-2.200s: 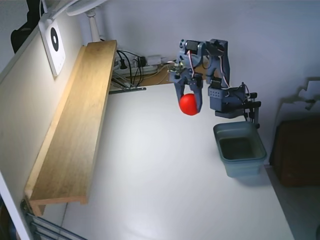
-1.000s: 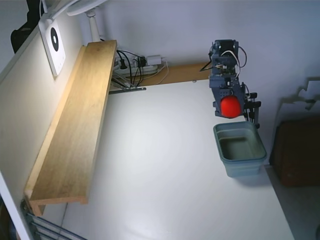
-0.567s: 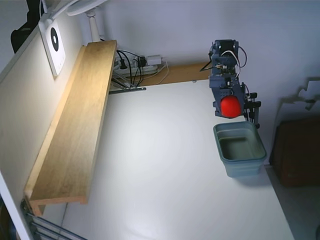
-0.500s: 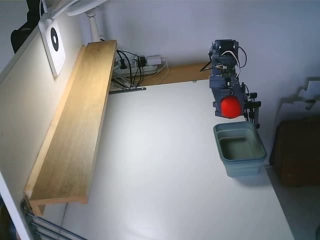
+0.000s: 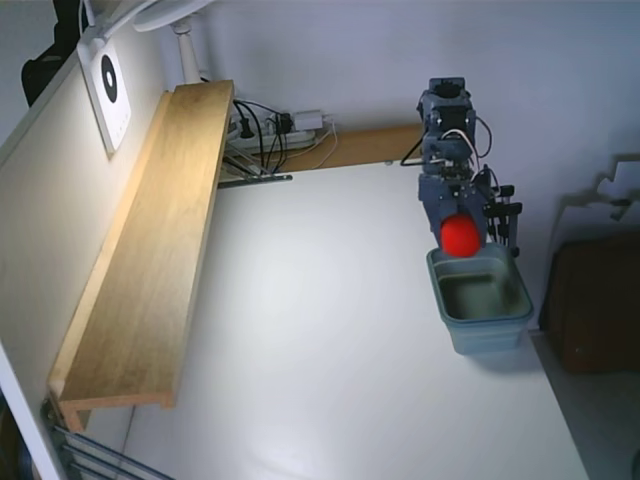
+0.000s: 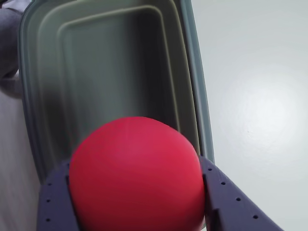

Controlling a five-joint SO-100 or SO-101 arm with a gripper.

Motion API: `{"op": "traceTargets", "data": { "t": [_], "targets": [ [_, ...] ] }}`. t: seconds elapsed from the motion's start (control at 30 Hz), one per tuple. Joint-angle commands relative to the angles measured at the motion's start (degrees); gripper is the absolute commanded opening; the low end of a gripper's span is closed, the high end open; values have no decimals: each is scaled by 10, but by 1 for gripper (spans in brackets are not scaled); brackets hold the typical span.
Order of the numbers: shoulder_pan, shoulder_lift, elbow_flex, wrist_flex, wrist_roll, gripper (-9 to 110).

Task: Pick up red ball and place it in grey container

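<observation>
In the fixed view the end effector [image 5: 462,238] is closed around the red ball [image 5: 460,236] and holds it in the air, above the far end of the grey container [image 5: 481,300]. The container stands on the white tabletop [image 5: 320,330], near its right edge. In the wrist view the ball [image 6: 137,175] sits between the two dark blue fingers [image 6: 55,204], which press on both its sides, and the inside of the container [image 6: 110,72] lies open directly below it.
</observation>
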Motion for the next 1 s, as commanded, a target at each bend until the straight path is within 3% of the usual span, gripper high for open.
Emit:
{"op": "traceTargets", "data": {
  "t": [0.0,0.3,0.97],
  "targets": [
    [-8,42,31,-33,1,38],
    [-8,53,93,-84,1,38],
    [38,63,84,-67,1,36]
  ]
}}
